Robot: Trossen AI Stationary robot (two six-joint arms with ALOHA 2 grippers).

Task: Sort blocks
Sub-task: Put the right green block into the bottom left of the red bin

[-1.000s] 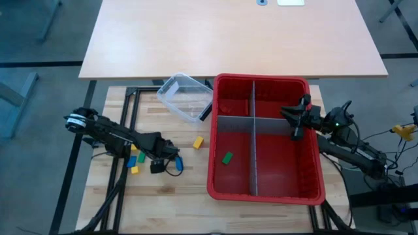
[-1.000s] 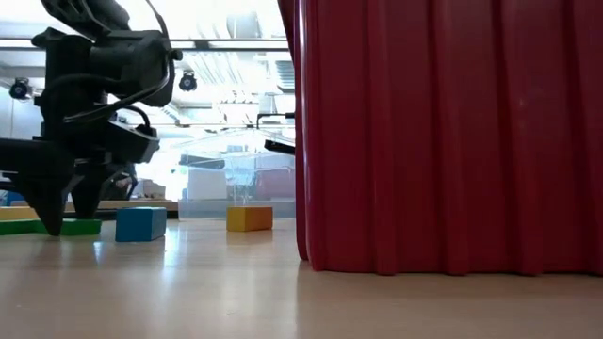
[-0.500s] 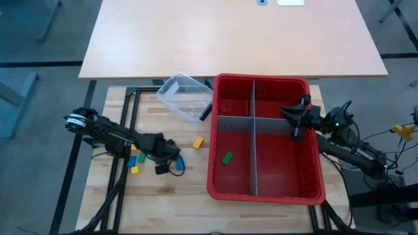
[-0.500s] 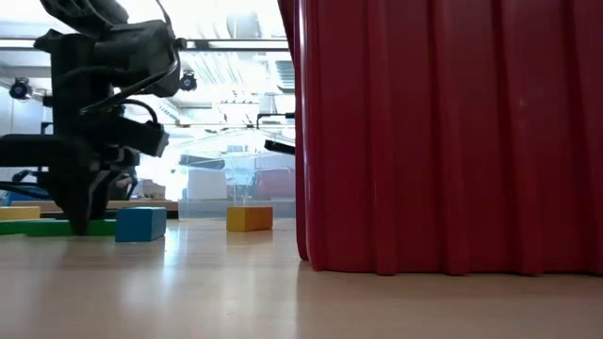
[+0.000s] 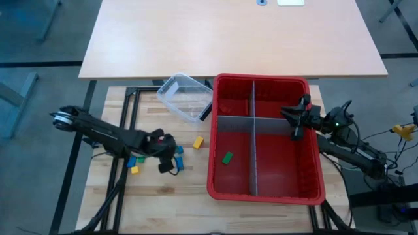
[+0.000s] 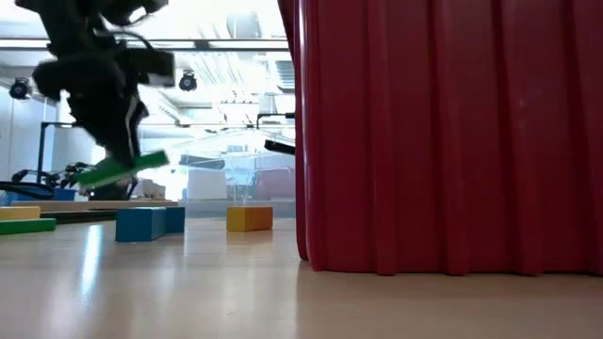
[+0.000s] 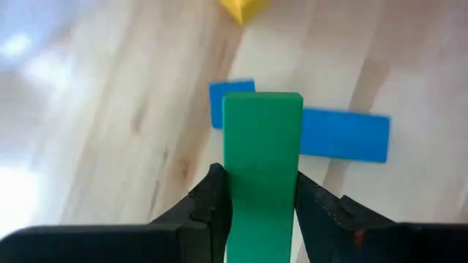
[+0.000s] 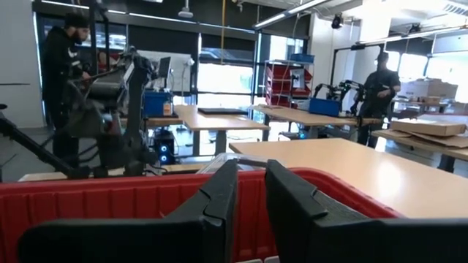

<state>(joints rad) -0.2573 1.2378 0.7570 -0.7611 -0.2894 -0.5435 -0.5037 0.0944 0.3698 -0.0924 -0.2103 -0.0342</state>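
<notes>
My left gripper [image 6: 117, 158] hangs above the table's left part, shut on a green bar block [image 7: 262, 161], also seen in the low view [image 6: 124, 169]. Under it on the wood lie a blue cube [image 7: 232, 102] and a blue bar [image 7: 344, 135]. A yellow block [image 5: 198, 141] rests between them and the red bin [image 5: 313, 189]. A green block [image 5: 227, 157] lies in the bin's near left compartment. More blocks [image 5: 134, 164] lie farther left. My right gripper [image 8: 249, 191] waits over the bin's right part [image 5: 297, 121], pointing level, with a narrow bare gap between its fingers. My left gripper pinches the green bar by its two long sides [image 7: 232, 190] between its two fingers [image 7: 212, 201]. The fingers slant down from the table's left side and lie across the bar. The bar's far end [image 7: 262, 109] sticks out past the fingers. The bar is tilted and clear of the table.
A clear plastic tub [image 5: 186, 98] lies tipped at the bin's far left corner. Grey divider panels [image 5: 253, 156] split the bin into compartments. In the low view the bin's red wall [image 6: 452, 132] fills the right. A yellow bar [image 6: 19, 213] and a green bar [image 6: 26, 226] lie far left.
My left gripper has shut on the green bar that lay on the table. It has then risen and tipped. The bar is now lifted clear and tilted, and the blue blocks beneath have stayed in place.
</notes>
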